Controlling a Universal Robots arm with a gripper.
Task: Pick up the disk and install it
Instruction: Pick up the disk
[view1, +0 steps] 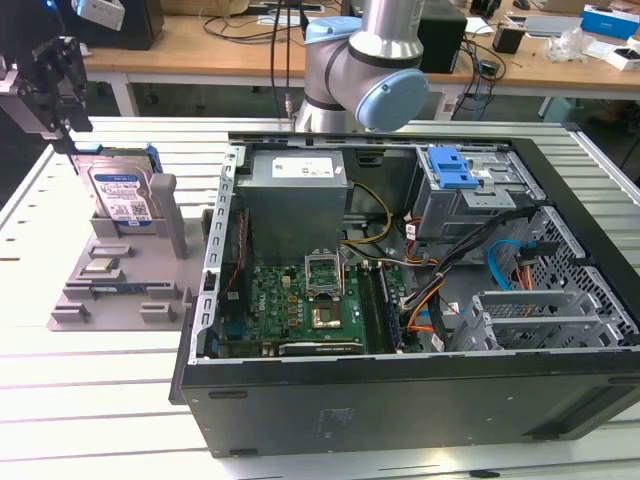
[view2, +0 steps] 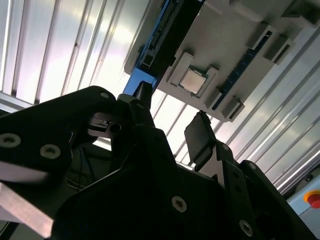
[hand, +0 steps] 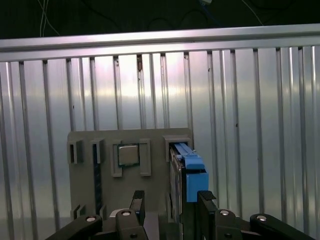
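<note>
Under the grey holder (view1: 120, 290) and everything around it ran the slatted metal table (view1: 100, 400), the largest thing I could see. Just beside the holder, on the exterior view's right, sat the open computer case (view1: 400, 410), its insides showing. Farther from the holder on that same side, behind the case, rose my own arm (view1: 365, 60).

Within the case, the grey power-supply box (view1: 295, 195) filled the corner closest to the holder. The green motherboard (view1: 300, 300) lay next to it. The blue latch piece (view1: 450, 165) sat farther from the holder than either of them.

The holder lay flat on the table. The disk (view1: 120, 195) stood on edge in a slot at the holder's far end, as the exterior view had it. Its white-and-blue label faced that camera, and its blue carrier framed it.

My gripper (view1: 68, 135) hung above that end of the holder, clear of the disk and touching nothing. The jaws were spread wide and had hold of nothing (the second wrist view showed bare daylight between them). In the first wrist view the carrier's blue edge lay below my fingers (hand: 205, 200), closer to one of them than to the other.

Smallest was a square silver chip (view1: 100, 265), seated in a recess near the holder's middle, well apart from my jaws.
</note>
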